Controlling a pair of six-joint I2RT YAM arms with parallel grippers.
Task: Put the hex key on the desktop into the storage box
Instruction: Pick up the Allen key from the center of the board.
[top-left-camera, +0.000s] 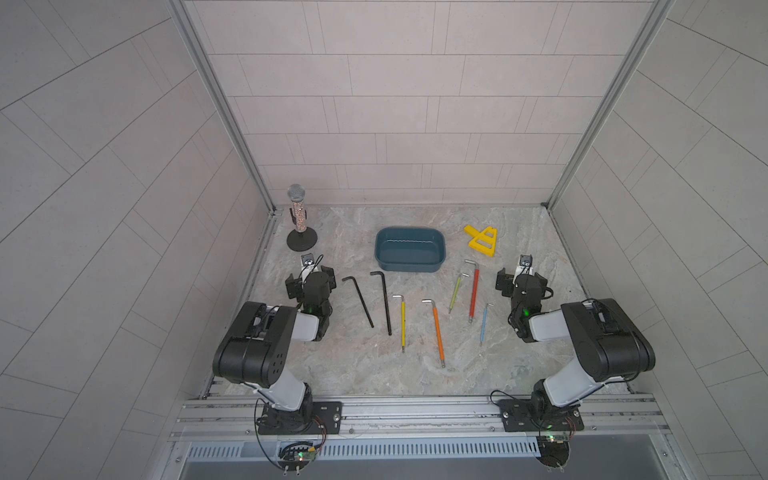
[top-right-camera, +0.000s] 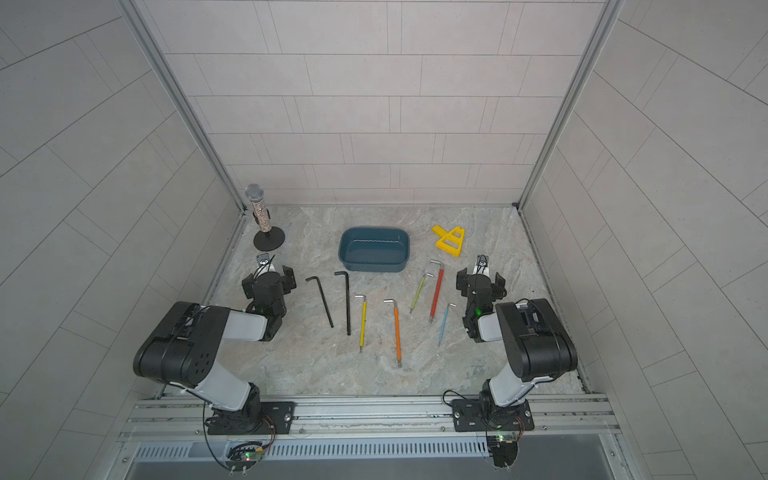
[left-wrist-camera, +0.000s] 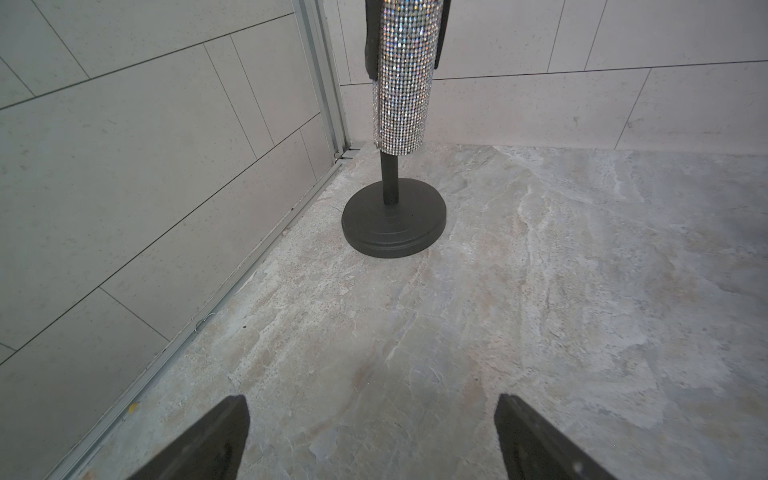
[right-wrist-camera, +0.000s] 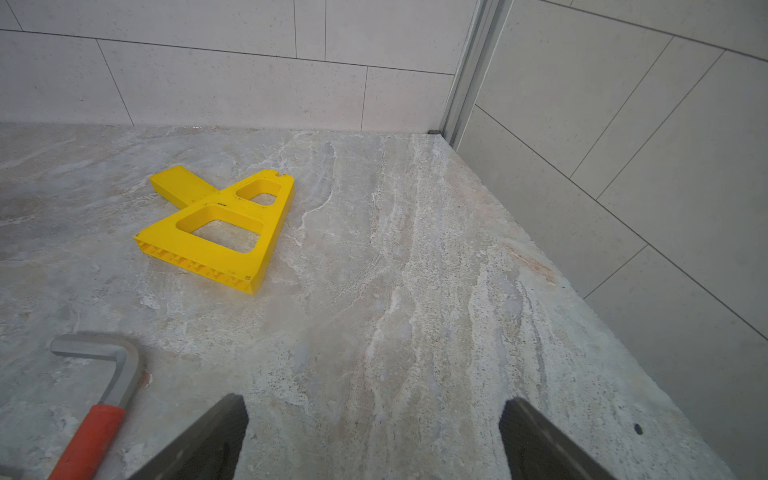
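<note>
At the ends of my arms, my left pincer (left-wrist-camera: 370, 405) and my right pincer (right-wrist-camera: 374, 405) both stand wide, with nothing between the fingers, each over bare worktop (top-left-camera: 332, 374). That surface is grey-beige with marble veining. Pale tiled walls (top-left-camera: 374, 104) close it in on the left, right and far sides, with metal posts in the far corners.

Just left of my right pincer lies the red hex key (right-wrist-camera: 89, 436). Beyond it, toward the far right corner, the yellow frame (right-wrist-camera: 216, 232) lies flat. Ahead of my left pincer, in the far left corner, a microphone (left-wrist-camera: 401, 75) stands upright on a round black base (left-wrist-camera: 394, 224).

Only the top views show the storage box (top-left-camera: 409, 266), at far centre. The keys are spread nearer than it, all on the worktop: two black hex keys (top-left-camera: 358, 302) (top-left-camera: 386, 301), a yellow hex key (top-left-camera: 402, 324), an orange hex key (top-left-camera: 436, 332), a green hex key (top-left-camera: 455, 293) and a blue hex key (top-left-camera: 484, 324), besides the red one.

My right wrist view alone shows the frame's ribbed edge. My left wrist view shows the microphone's glittering sleeve, and the top views add its mesh head.
</note>
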